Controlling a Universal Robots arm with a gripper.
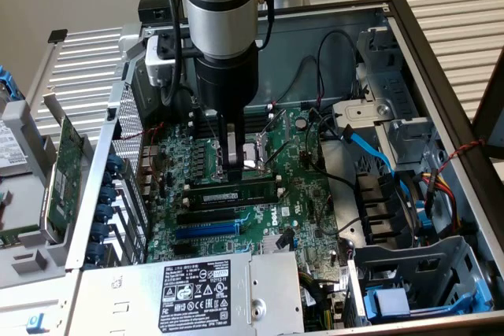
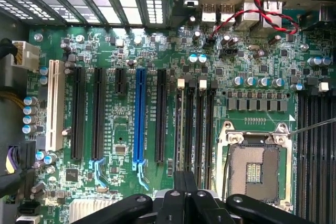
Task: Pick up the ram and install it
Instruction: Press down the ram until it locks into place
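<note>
The ram [image 1: 236, 195] is a thin green stick with a white label. It stands on edge along a black memory slot beside the CPU socket [image 1: 253, 156]. My gripper [image 1: 234, 175] comes straight down onto the middle of its top edge, with the fingers shut on it. In the wrist view the ram [image 2: 181, 124] shows edge-on as a pale line in the leftmost of the slots with white end clips. The black fingers [image 2: 195, 199] meet over the end of that line.
The motherboard [image 1: 303, 194] lies in an open metal case [image 1: 441, 84]. A green expansion card [image 1: 67, 175] leans outside the case at the exterior view's left. The power supply [image 1: 197, 289] sits in front. Drive cages, blue and black cables fill the exterior view's right.
</note>
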